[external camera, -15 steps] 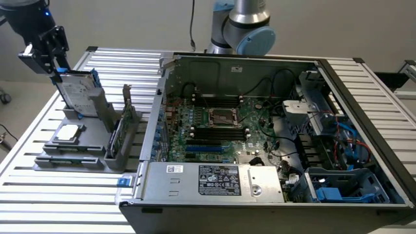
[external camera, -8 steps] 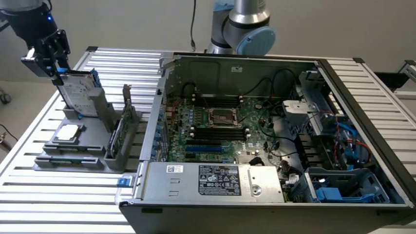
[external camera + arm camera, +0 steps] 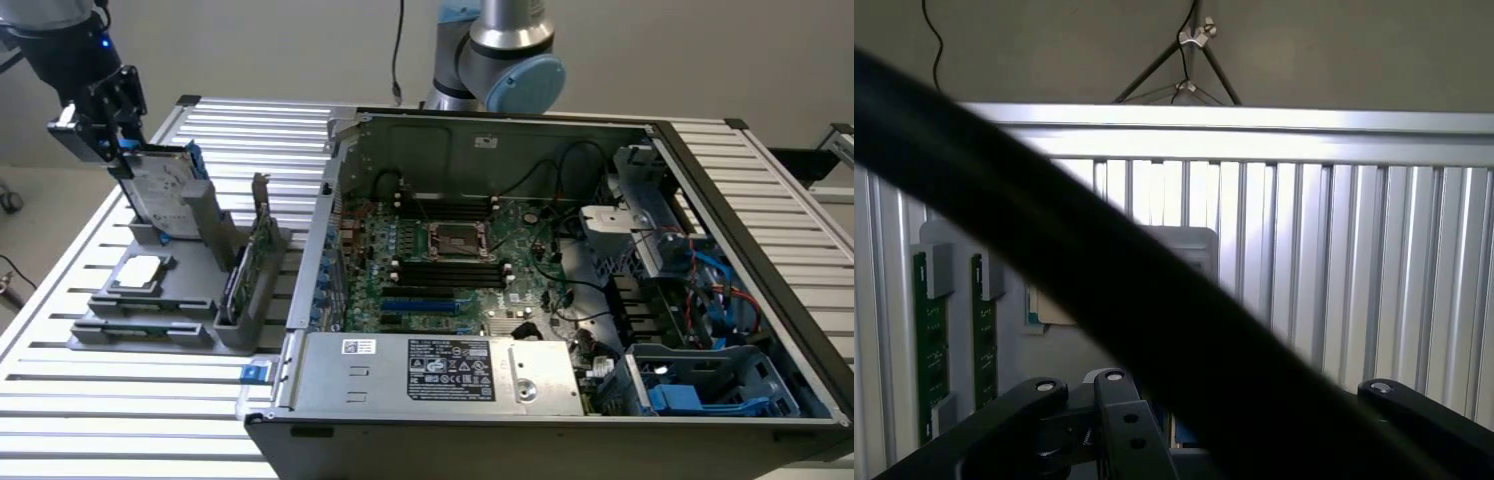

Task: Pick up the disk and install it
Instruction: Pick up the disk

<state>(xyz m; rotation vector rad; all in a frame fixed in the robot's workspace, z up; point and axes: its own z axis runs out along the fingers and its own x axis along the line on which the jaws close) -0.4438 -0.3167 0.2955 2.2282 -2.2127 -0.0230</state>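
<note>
Beneath the tool [image 3: 118,142], disk [image 3: 163,196] on end, long axis upright

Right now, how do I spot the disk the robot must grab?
Look to the exterior view's left of the open dark computer case, at the grey plastic holder. The disk stands upright at its far end: a flat silver-grey slab with white label and bright blue rails, unlike the small square silver chip lying flat.
</note>
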